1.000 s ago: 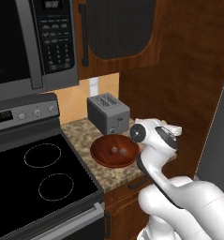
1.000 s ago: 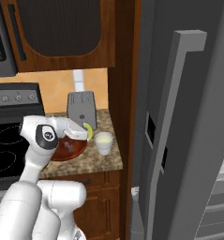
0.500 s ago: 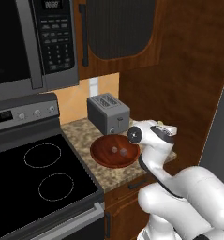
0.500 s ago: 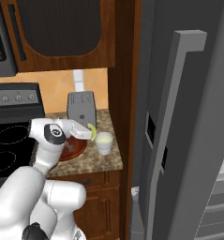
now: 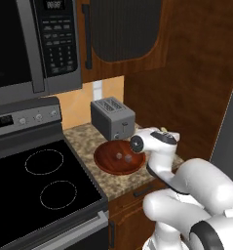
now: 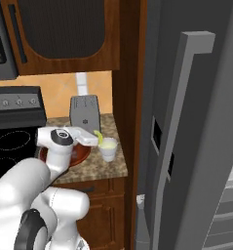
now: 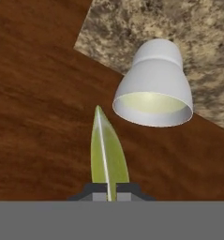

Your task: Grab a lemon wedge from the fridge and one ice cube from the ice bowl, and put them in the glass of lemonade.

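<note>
Left base view: a black stovetop (image 5: 45,185) fills the lower left; right of it, at centre, a grey toaster (image 5: 112,118) stands behind the ice bowl (image 5: 119,158), which holds two ice cubes (image 5: 128,158) on the speckled counter (image 5: 84,139). Right base view: at centre left, the gripper (image 6: 95,137) is clenched on the lemon wedge (image 6: 98,137), poised just above the rim of the glass of lemonade (image 6: 108,148); the fridge (image 6: 196,132) occupies the right half. Hand view: the lemon wedge (image 7: 108,157) rises lower centre between the fingertips (image 7: 97,191); the glass of lemonade (image 7: 154,89) sits upper right.
</note>
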Robot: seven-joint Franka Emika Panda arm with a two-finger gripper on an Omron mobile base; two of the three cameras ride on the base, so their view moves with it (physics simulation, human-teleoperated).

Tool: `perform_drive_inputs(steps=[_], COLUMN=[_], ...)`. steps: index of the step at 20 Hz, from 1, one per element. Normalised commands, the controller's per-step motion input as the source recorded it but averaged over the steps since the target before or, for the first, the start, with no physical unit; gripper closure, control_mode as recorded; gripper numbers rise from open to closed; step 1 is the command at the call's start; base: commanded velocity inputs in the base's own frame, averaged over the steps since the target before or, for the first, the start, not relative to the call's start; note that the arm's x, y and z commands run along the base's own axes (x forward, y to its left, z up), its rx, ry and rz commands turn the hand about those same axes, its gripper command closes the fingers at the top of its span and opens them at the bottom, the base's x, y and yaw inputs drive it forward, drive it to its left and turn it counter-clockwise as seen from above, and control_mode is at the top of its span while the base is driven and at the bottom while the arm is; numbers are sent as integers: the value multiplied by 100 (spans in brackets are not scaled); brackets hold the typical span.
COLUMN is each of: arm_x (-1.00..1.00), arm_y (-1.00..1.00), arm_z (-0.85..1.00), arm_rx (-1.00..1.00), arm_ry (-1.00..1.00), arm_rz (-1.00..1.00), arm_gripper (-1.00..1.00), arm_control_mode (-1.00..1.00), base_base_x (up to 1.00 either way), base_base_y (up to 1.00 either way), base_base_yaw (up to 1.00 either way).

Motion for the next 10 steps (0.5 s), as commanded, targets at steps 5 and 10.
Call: perform_drive_inputs(steps=[5, 10], arm_x=[9, 6], arm_y=[-4, -2], arm_z=[-13, -3], arm_rx=[-2, 0], arm_ry=[0, 0], arm_rz=[0, 0], arm_gripper=[100, 100], arm_control_mode=[-100, -100], base_base_x=[0, 0], base_base_y=[0, 0], base_base_yaw=[0, 0])
